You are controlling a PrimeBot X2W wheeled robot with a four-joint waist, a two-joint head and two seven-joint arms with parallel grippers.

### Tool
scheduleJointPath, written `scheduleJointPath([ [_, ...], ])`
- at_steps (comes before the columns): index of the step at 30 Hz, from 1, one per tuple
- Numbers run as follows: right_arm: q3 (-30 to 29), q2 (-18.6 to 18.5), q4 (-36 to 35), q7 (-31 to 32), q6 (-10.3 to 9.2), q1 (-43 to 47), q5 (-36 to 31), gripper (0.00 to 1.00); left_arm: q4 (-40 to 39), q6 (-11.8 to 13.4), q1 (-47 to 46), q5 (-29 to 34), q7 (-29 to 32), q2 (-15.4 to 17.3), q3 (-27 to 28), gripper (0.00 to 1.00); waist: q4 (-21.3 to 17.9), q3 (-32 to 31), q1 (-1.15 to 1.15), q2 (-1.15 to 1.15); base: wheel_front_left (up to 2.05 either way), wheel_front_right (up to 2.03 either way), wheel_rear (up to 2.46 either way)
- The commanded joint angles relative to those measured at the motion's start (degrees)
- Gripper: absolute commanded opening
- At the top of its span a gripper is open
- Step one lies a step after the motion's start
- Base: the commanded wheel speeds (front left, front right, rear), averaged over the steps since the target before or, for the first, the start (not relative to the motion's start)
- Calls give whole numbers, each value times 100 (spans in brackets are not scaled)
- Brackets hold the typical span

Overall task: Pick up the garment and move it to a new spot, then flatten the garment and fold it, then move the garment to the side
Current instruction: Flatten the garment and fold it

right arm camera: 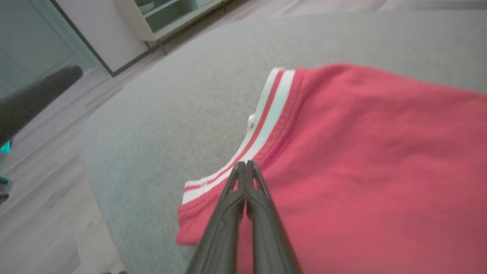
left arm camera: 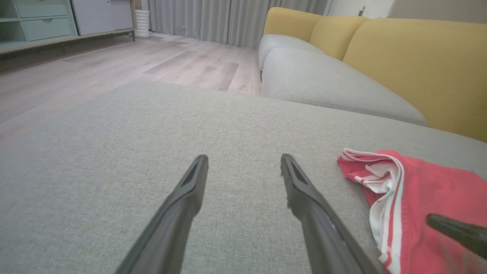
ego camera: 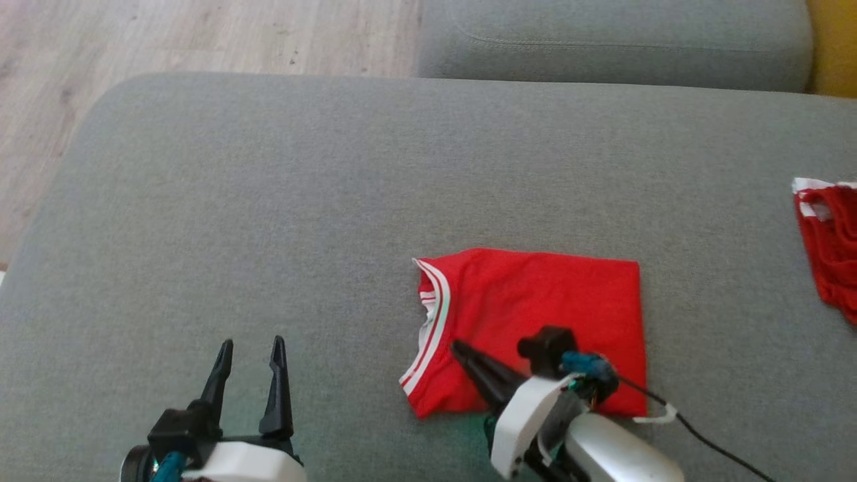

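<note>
My right claw [ego camera: 456, 346], clenched over the folded garment [ego camera: 535, 301], should open and move to its right edge, keeping folds; left claw [ego camera: 253, 345] hangs released.

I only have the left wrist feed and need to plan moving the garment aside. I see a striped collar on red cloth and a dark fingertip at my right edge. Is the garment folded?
Observer: Yes. From the head view the red garment lies as a neat folded rectangle on the grey cushion.
Operator: That tip: open or shut?
Observer: It belongs to the right gripper, which is shut, fingers pressed together, above the garment beside the striped collar.
Operator: Anything else on the cushion?
Observer: A second red garment lies crumpled at the head view's right edge.
</note>
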Motion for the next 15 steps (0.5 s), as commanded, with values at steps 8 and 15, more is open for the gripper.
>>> scheduleJointPath([
  [8,-1139,71,-429,-734,21,-262,-332,100,-188,38,-238,37,-17,99,100,100,-361,-256,0,0,0,0,0],
  [15,-2278,70,-869,-826,21,226,-970,100,-202,72,-252,24,-2,37,65,100,-572,-427,0,0,0,0,0],
])
